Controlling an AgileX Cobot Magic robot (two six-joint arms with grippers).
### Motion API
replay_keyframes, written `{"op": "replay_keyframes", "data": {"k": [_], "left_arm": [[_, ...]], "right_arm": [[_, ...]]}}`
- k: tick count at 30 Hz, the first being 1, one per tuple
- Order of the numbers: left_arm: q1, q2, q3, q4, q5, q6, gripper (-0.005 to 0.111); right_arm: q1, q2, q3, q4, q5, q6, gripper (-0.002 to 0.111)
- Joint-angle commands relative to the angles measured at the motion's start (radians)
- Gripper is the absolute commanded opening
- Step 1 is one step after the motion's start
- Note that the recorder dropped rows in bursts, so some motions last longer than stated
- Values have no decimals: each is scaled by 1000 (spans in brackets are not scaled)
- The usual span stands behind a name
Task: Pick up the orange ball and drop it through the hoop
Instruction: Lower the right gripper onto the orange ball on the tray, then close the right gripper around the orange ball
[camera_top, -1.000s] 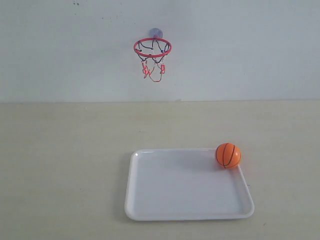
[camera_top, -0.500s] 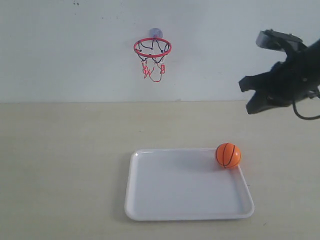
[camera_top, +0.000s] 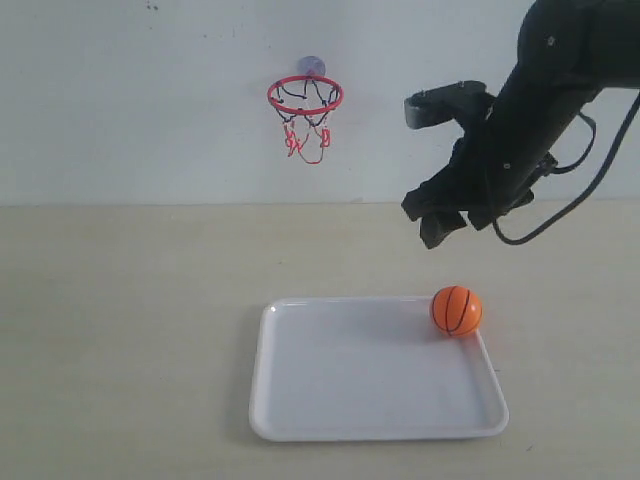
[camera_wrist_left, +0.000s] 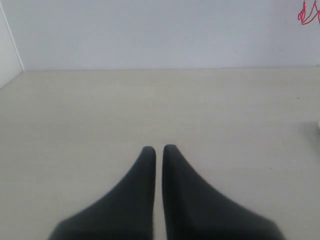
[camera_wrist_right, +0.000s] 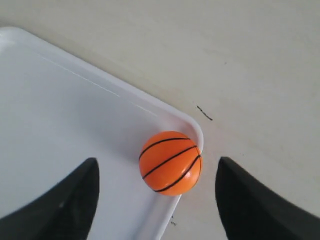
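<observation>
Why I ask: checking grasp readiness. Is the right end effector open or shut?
Open. In the right wrist view the right end effector has its fingers wide apart, with the orange ball showing between them, untouched, at the tray corner.

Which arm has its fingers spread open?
The right arm's fingers, spread wide over the ball; the left arm's fingers are nearly touching, with nothing between them.

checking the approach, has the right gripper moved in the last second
Yes. Against the fixed white tray in the exterior view, the right gripper has come in leftward and lower, now hanging above the orange ball at the tray's corner.
</observation>
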Motion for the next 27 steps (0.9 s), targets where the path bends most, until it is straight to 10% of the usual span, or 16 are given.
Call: {"op": "replay_keyframes", "data": {"k": [1, 27], "left_arm": [[4, -3, 4, -7, 1, 2, 4], [4, -3, 4, -7, 1, 2, 4]], "right_arm": [[5, 50, -9, -57, -1, 96, 63], [5, 227, -9, -55, 3, 282, 63]]}}
